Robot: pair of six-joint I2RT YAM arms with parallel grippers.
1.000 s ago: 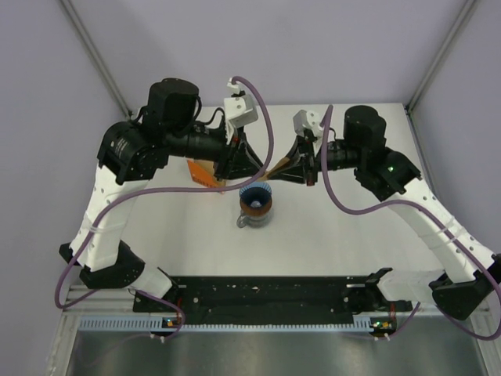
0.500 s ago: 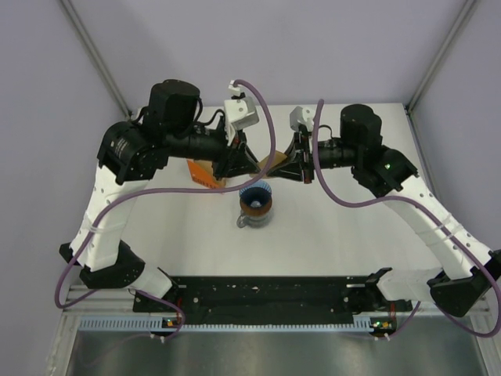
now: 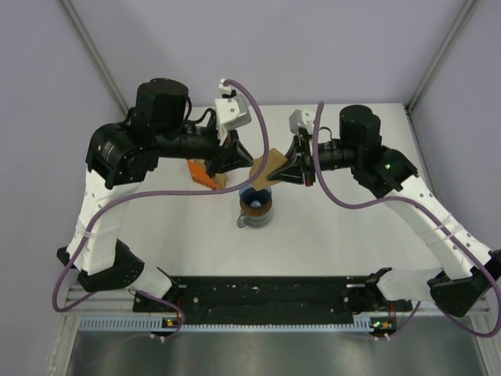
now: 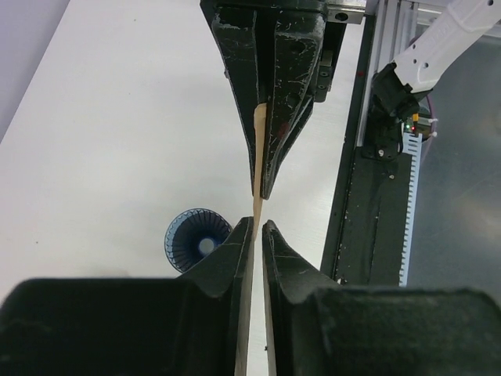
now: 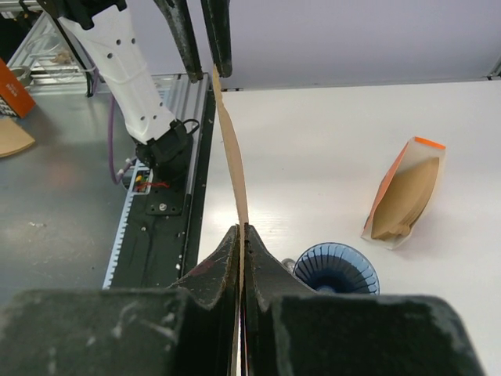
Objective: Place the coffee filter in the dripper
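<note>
Overhead, coffee filter point(image 3: 264, 170): up in the air at mid-table, just above the dripper point(image 3: 255, 202).
Left wrist, left gripper point(image 4: 257, 235): jaws slightly parted, with the filter's thin edge running between them.
Right wrist, right gripper point(image 5: 241, 235): clamped on the filter's lower edge; orange-and-white filter pack point(image 5: 403, 194) lies to the right.

One blue dripper point(image 3: 256, 197) stands on the one counter point(image 3: 337, 235), with one grey jug point(image 3: 244, 222) directly under it. One loose tan coffee filter point(image 3: 264, 170) hangs just above the dripper. One orange-and-white pack of filters point(image 3: 202, 174) lies near the dripper, to its left. Two claws flank the space above the dripper: the left claw point(image 4: 255, 229) and the right claw point(image 5: 241, 231). Two purple cables loop there, one on each side.
</note>
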